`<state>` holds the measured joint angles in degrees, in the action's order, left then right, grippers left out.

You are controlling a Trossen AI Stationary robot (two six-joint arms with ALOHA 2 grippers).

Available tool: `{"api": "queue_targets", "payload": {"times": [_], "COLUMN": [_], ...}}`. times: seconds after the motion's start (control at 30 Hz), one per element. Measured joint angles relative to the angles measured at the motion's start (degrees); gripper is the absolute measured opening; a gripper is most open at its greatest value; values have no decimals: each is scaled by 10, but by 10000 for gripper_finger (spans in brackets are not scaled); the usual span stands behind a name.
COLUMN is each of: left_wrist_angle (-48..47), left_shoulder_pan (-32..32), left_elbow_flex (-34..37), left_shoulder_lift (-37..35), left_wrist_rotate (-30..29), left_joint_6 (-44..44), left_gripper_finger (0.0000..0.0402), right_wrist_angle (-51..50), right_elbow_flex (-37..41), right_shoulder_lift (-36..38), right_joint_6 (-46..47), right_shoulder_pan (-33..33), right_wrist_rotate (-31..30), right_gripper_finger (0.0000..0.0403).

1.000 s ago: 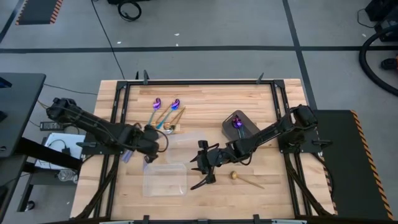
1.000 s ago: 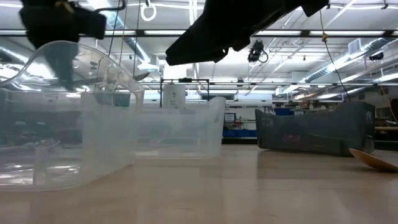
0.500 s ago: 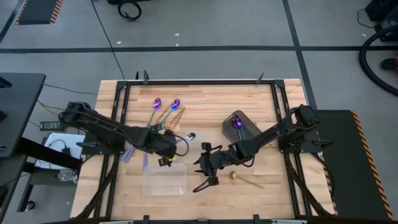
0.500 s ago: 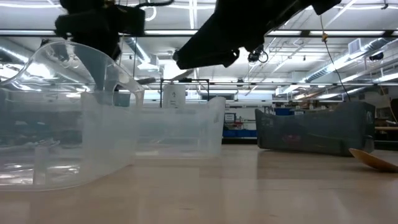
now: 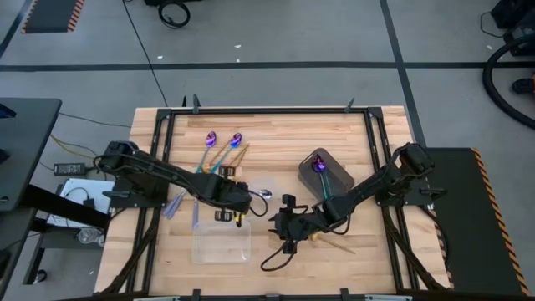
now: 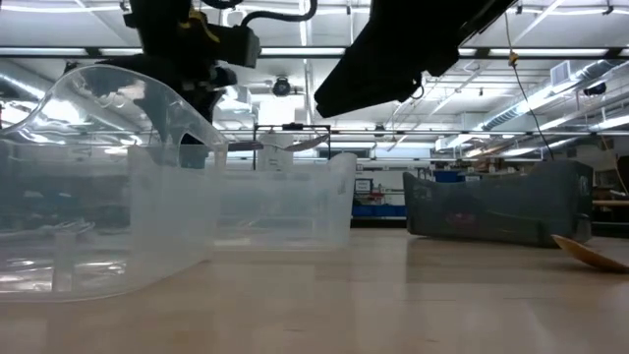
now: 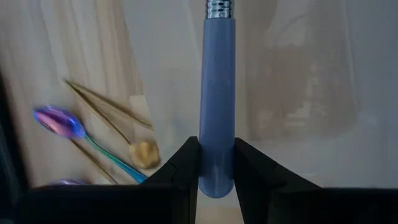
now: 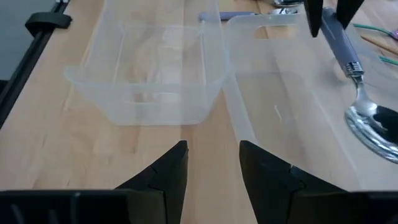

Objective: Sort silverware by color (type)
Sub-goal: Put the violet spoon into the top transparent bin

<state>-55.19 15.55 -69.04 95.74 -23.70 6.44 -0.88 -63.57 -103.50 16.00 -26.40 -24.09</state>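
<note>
A pale wooden table (image 5: 276, 134) with a dark metal frame carries two clear, glossy plastic trays: one rectangular tray (image 5: 221, 242) near the front edge and a second clear tray (image 8: 286, 93) just beside it. The left gripper (image 5: 238, 203), reaching over the second tray, has its jaws clenched on the smooth blue cylindrical handle of a silver-bowled spoon (image 7: 217, 93), whose shiny bowl (image 5: 264, 193) sticks out past the jaws above the tray. Compared with a second ago, this arm has stretched farther toward the table's middle, carrying the spoon with it. The right gripper (image 5: 288, 237) hangs beside the front tray with jaws parted and nothing between them; it has drifted slightly toward the front. Farther back lie slim iridescent purple-blue spoons (image 5: 211, 140) and a gold spoon (image 5: 236, 155), well apart from both jaws. A dark grey rounded tray (image 5: 326, 171) holds one purple spoon (image 5: 318, 165). Another gold spoon (image 5: 330, 242) lies just beside the right gripper.
</note>
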Motion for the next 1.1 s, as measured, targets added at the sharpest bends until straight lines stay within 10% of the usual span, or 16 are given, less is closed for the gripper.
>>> {"api": "queue_targets", "payload": {"times": [0.67,1.1], "left_wrist_angle": [22,23], "left_shoulder_pan": [-17,-1], "left_elbow_flex": [0,0], "left_shoulder_lift": [47,3], "left_wrist_rotate": [8,-25], "left_joint_6": [-99,-46], "left_gripper_finger": [94,194], "right_wrist_angle": [-5,-5], "right_elbow_flex": [0,0], "right_shoulder_lift": [0,0], "right_joint_6": [34,34], "right_shoulder_pan": [-42,-41], "right_wrist_rotate": [-95,-99], "right_gripper_finger": [155,155]}}
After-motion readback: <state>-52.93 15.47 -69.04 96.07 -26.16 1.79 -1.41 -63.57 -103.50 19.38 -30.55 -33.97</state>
